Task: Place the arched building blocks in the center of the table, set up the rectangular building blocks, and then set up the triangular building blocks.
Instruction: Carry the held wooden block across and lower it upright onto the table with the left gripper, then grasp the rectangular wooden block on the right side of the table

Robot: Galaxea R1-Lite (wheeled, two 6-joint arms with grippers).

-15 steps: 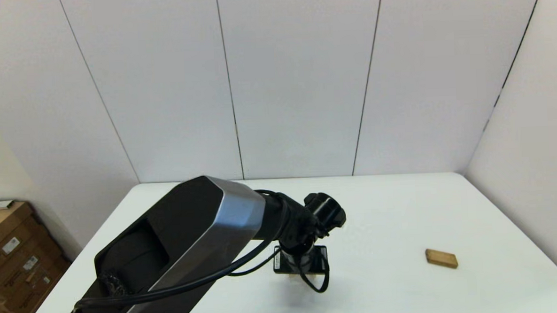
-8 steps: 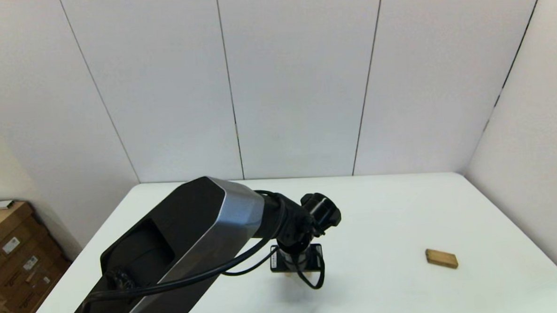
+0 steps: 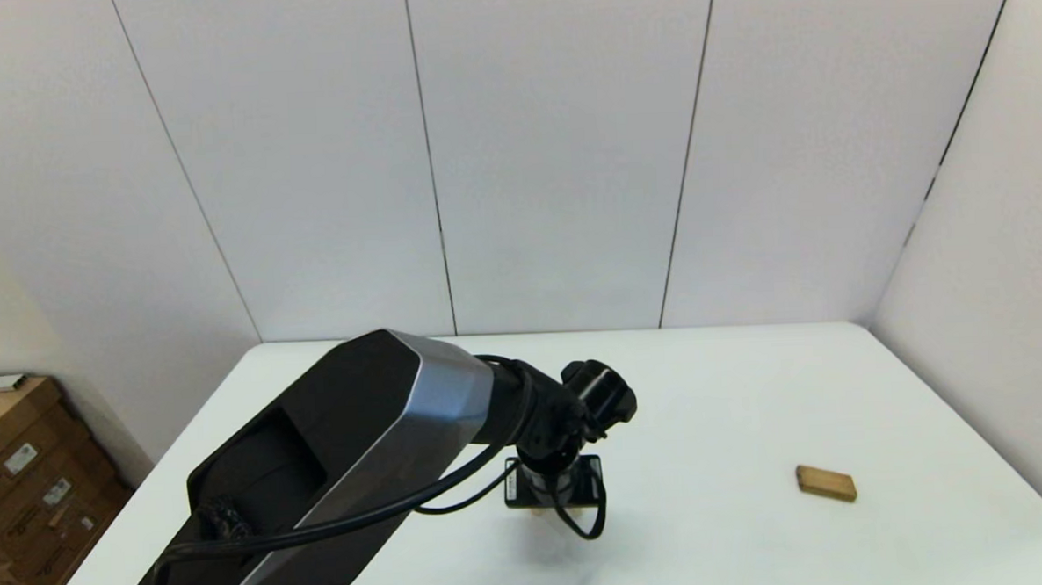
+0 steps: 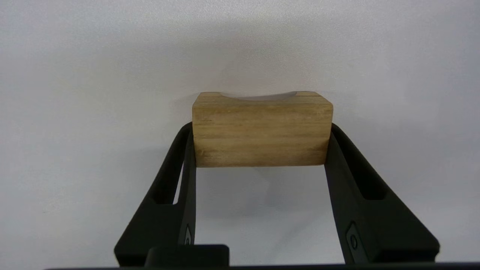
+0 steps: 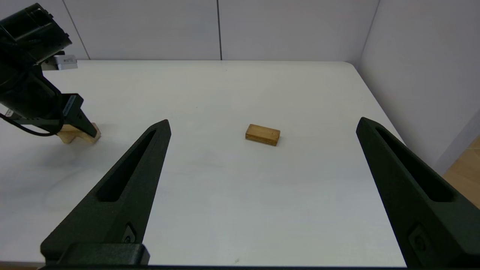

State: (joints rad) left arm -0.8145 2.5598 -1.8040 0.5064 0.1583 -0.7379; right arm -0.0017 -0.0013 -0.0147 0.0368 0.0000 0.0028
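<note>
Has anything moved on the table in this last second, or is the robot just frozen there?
Barely. The left gripper, shut on the arched block near the table's middle, edged slightly toward the robot's left and settled. The rectangular block on the right stayed flat, and the right gripper remains open, away from it.

Bright, even overhead light; soft faint shadows on the table (image 3: 754, 388); every view sharp.

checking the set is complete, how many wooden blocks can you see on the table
2. The arched block sits mid-table between the left gripper fingers; the rectangular block lies flat on the table's right side. No triangular block shows; the left arm may hide it.
</note>
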